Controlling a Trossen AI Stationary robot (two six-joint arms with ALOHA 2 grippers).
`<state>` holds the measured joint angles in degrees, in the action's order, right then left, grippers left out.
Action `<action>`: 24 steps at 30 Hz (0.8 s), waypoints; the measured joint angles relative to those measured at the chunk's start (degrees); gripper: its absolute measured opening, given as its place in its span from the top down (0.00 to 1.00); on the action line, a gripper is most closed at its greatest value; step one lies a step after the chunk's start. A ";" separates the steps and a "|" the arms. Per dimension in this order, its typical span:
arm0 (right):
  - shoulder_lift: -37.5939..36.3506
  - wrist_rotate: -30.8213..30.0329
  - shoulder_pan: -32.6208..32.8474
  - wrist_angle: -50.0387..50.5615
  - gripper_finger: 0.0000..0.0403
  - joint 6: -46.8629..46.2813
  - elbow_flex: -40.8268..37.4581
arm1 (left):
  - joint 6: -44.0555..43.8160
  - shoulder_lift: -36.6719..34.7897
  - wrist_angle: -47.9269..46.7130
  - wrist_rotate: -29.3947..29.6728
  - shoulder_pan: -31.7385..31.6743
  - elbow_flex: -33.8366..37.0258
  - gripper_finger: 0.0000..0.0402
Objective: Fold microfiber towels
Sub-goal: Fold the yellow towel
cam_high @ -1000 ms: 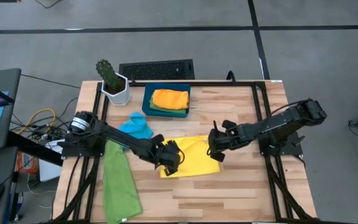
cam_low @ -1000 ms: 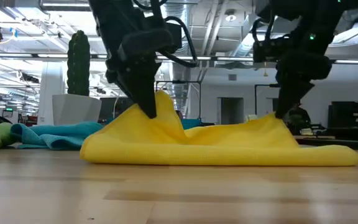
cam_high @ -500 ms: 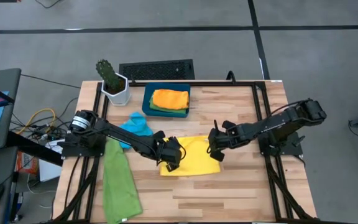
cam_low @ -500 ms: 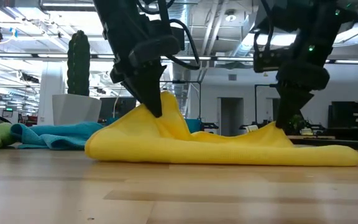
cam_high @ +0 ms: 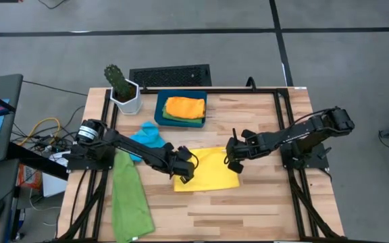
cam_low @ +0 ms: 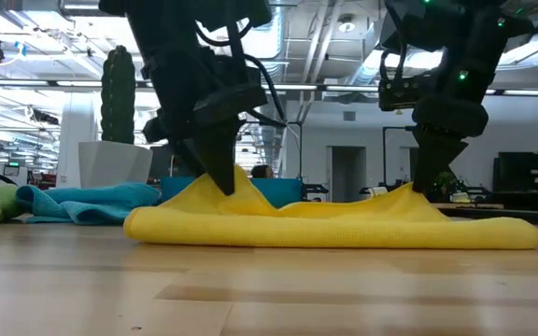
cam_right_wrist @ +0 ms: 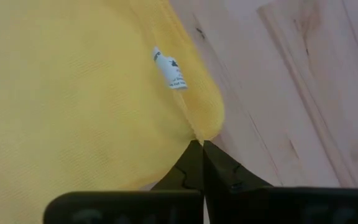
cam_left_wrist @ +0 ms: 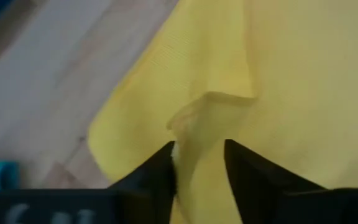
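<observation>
High view: I see left claw (cam_high: 186, 169) opening and right claw (cam_high: 234, 156) clamped on soft yellow microfiber towel (cam_high: 211, 172), lying on wooden surface (cam_high: 248, 202).

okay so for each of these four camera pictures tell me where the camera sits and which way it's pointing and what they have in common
High view: above the table, looking straight down; both arms show, left gripper and right gripper on the yellow towel.
Low view: at tabletop height, looking level across; both arms drop in from above.
Left wrist view: on the left arm, facing the towel past its dark fingers.
Right wrist view: on the right arm; its fingers pinch the towel's edge.
Shared: the yellow towel appears in all four.
</observation>
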<state>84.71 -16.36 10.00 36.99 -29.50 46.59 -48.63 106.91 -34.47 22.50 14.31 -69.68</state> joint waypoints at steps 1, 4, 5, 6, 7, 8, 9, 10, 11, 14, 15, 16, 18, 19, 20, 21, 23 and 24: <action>0.00 0.00 -0.03 0.00 0.95 0.00 0.00 | -0.27 0.00 1.00 -0.44 0.00 0.52 0.66; 0.00 0.04 -0.32 0.11 0.95 -0.02 0.00 | -0.87 0.00 2.79 -1.00 0.00 2.38 0.56; 0.00 0.02 -0.42 0.21 0.95 0.00 0.00 | -1.42 0.00 2.66 -0.78 -0.07 2.71 0.53; 0.00 0.02 -0.54 0.24 0.96 0.00 0.00 | -2.08 0.00 2.56 -0.29 -0.12 3.07 0.51; 0.00 0.02 -0.77 0.24 0.96 0.00 0.00 | -2.93 0.00 2.27 0.23 -0.17 3.45 0.49; 0.00 0.02 -0.91 0.24 0.96 -0.02 -0.01 | -3.42 0.00 1.89 0.54 -0.30 3.87 0.48; 0.00 0.02 -1.11 0.24 0.96 -0.02 -0.01 | -3.78 0.00 1.89 0.79 -0.37 4.27 0.47; 0.00 0.01 -1.23 0.24 0.95 -0.02 0.00 | -3.92 0.00 1.91 1.04 -0.45 4.48 0.47; 0.00 0.02 -1.44 0.24 0.95 -0.02 0.00 | -3.88 0.00 2.02 1.41 -0.51 4.54 0.47; 0.00 0.02 -1.87 0.24 0.94 -0.02 0.00 | -3.47 0.00 1.90 2.97 -0.77 4.84 0.49; 0.00 0.02 -2.00 0.24 0.93 -0.02 0.00 | -3.38 0.00 1.82 3.26 -0.91 4.86 0.50; 0.00 0.02 -2.04 0.24 0.93 -0.02 0.00 | -3.34 0.00 1.87 3.32 -1.05 4.86 0.50; 0.00 0.02 -2.27 0.24 0.94 -0.01 -0.01 | -3.11 0.00 1.83 3.67 -1.27 4.86 0.51; 0.00 0.00 -2.27 0.24 0.94 -0.02 -0.01 | -3.13 0.00 1.68 3.87 -1.45 4.86 0.51; 0.00 0.00 -2.27 0.24 0.94 0.00 0.00 | -3.14 0.00 1.63 4.10 -1.63 4.86 0.51; 0.00 0.00 -2.27 0.24 0.94 0.00 0.00 | -3.11 0.00 1.65 4.22 -1.86 4.86 0.51; 0.00 -0.04 -2.27 0.22 0.94 -0.02 0.00 | -3.10 0.00 1.60 4.19 -2.21 4.86 0.51; 0.00 -0.04 -2.27 0.22 0.93 -0.05 0.00 | -3.10 0.00 1.54 4.19 -2.36 4.86 0.51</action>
<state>84.71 -16.40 7.73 37.21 -29.55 46.59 -51.72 106.91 -32.93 26.70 11.95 -64.82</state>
